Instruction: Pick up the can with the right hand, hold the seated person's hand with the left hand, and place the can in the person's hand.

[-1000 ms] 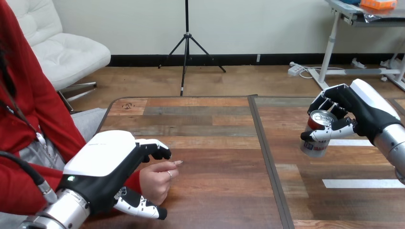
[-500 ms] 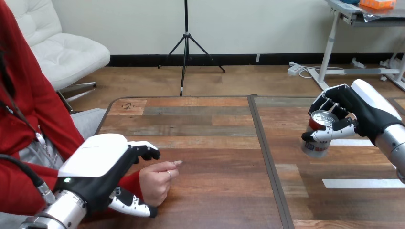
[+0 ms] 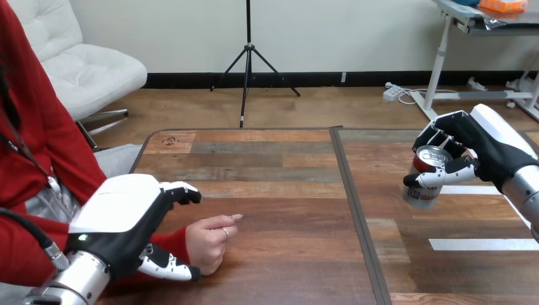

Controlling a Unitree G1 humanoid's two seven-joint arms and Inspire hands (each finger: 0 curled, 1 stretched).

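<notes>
Left hand [image 3: 121, 216] near-left, sitting over the person's red-sleeved wrist; cannot tell whether it actually grips. Person's hand [image 3: 210, 244] just right of it, loosely curled, resting on the table [image 3: 279, 165], not yet turned palm up to receive. Farther back at right, right hand [image 3: 483, 152] is wrapped round the can [image 3: 424, 184], thumb across the near side, fingers behind near the rim. Can well apart from the person's hand, over the table's right half; cannot tell if it clears the surface. Long axis near upright, silver top up and leaning slightly right. Likely light, thin-walled, smooth: dents if squeezed, slips if loose. Best hold is mid-body, as here. Next: carry it left, keep it upright.
</notes>
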